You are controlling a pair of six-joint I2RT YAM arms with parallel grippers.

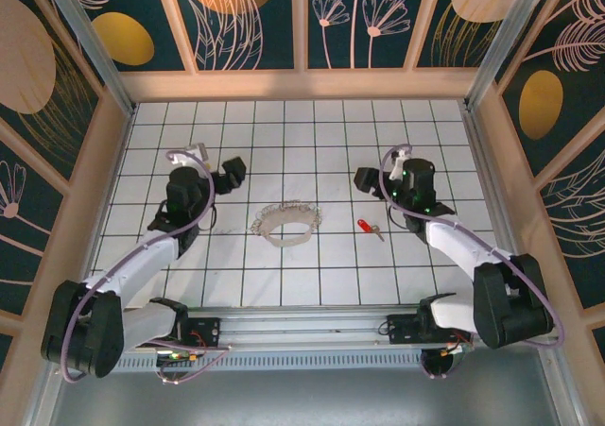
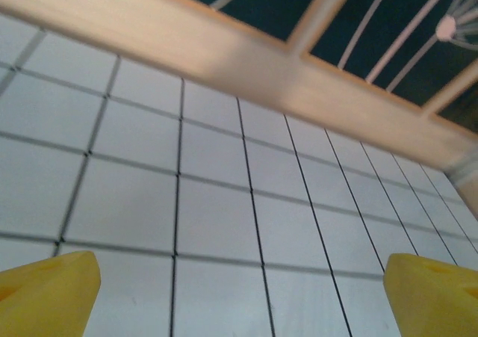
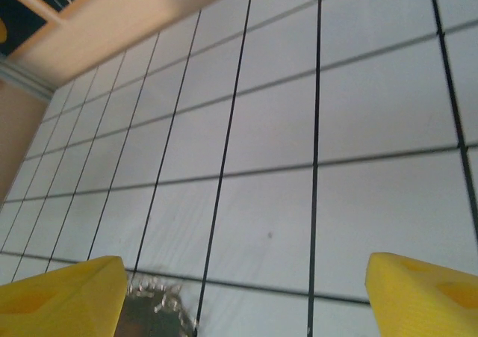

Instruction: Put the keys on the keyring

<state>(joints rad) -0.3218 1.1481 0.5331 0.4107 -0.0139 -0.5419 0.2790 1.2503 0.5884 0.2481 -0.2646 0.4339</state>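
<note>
Top external shows left gripper (image 1: pixel 232 173) and right gripper (image 1: pixel 367 178) wide open, empty, flanking the fabric band; the next step is likely grasping the key (image 1: pixel 369 228) just right of it.

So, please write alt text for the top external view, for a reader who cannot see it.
A tiny red-headed silver key lies on a white tiled table, right of a frilly beige-white fabric band and not touching it. The left gripper and right gripper flank them, both empty.

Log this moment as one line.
left gripper open, empty | right gripper open, empty | red-headed silver key on tiles, untouched | beige-white frilly fabric band flat
</note>
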